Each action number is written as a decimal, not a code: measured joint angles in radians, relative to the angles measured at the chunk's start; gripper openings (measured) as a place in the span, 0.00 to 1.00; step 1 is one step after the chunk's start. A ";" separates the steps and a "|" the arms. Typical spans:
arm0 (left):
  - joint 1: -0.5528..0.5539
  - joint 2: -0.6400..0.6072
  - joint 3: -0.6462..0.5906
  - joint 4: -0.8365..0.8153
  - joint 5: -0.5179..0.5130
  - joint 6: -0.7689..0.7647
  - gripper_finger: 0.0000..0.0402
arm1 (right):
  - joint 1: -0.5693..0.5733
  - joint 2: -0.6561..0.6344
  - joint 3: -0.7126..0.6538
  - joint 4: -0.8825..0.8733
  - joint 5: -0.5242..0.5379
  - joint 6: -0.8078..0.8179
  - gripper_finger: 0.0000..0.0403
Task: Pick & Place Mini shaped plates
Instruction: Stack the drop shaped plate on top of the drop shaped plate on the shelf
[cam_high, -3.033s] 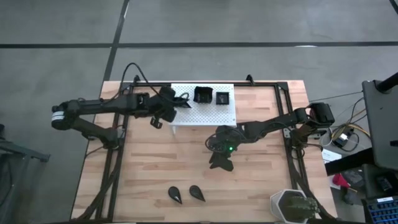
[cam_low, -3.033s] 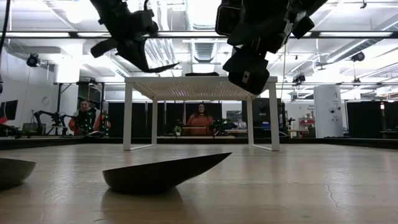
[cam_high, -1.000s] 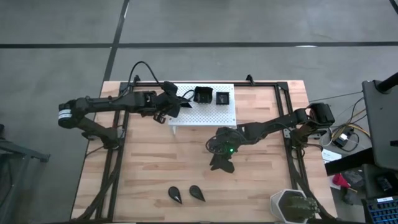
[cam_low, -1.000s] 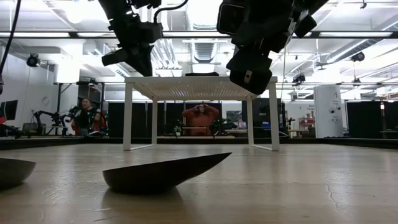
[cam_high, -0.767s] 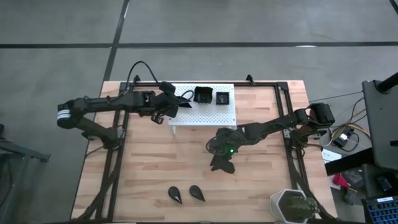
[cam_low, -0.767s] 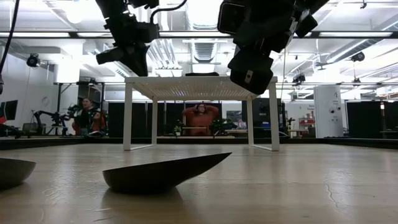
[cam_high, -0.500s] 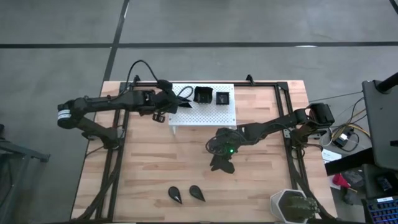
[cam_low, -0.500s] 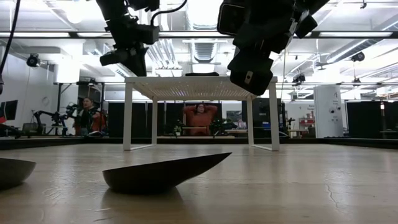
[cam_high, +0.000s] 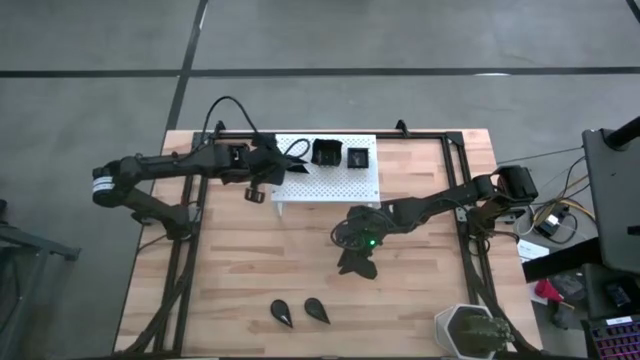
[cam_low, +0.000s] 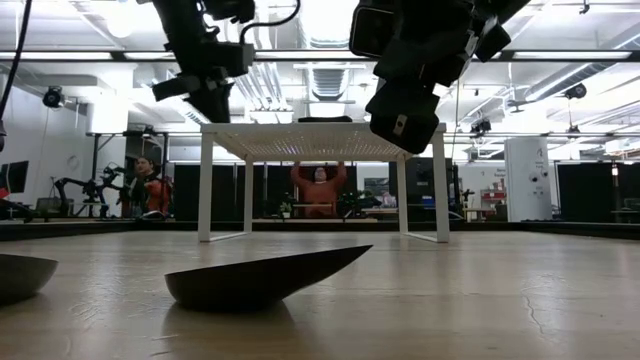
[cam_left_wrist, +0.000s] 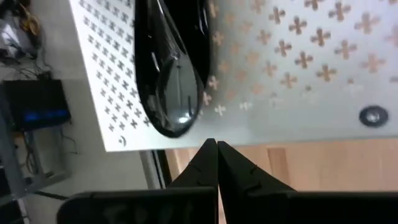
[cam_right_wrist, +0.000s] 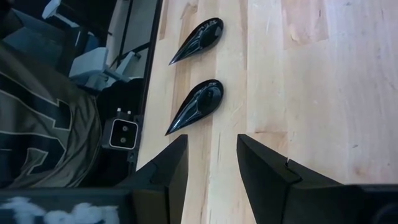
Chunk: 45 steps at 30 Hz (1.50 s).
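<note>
my left end effector (cam_left_wrist: 216, 148), closed and empty, beside a teardrop plate (cam_left_wrist: 171, 74) on the white perforated stand (cam_left_wrist: 298, 68); right end effector (cam_right_wrist: 211, 158) open.

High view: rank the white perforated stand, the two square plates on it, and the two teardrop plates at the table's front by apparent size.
1. White perforated stand, by far.
2. Left square plate.
3. Right square plate.
4. The left teardrop plate and the right teardrop plate look alike; I won't separate them, and they look close to the right square plate.

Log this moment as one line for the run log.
left gripper: shut, empty, beside teardrop plate on white stand | right gripper: open, above table | two teardrop plates at table's near edge
</note>
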<state>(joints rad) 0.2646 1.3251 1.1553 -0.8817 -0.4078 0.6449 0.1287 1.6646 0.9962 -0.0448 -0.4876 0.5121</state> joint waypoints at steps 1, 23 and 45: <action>0.000 0.000 0.000 0.007 -0.002 0.006 0.00 | 0.000 0.000 0.000 0.000 0.001 0.000 0.33; 0.078 0.039 0.000 0.128 -0.022 0.086 0.00 | 0.000 0.000 0.000 0.000 0.021 -0.008 0.32; 0.073 -0.050 0.000 0.154 0.116 -0.059 0.00 | 0.000 0.000 -0.005 -0.002 0.021 -0.019 0.31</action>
<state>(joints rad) 0.3371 1.2750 1.1557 -0.7280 -0.2922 0.5861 0.1287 1.6646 0.9911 -0.0463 -0.4669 0.4930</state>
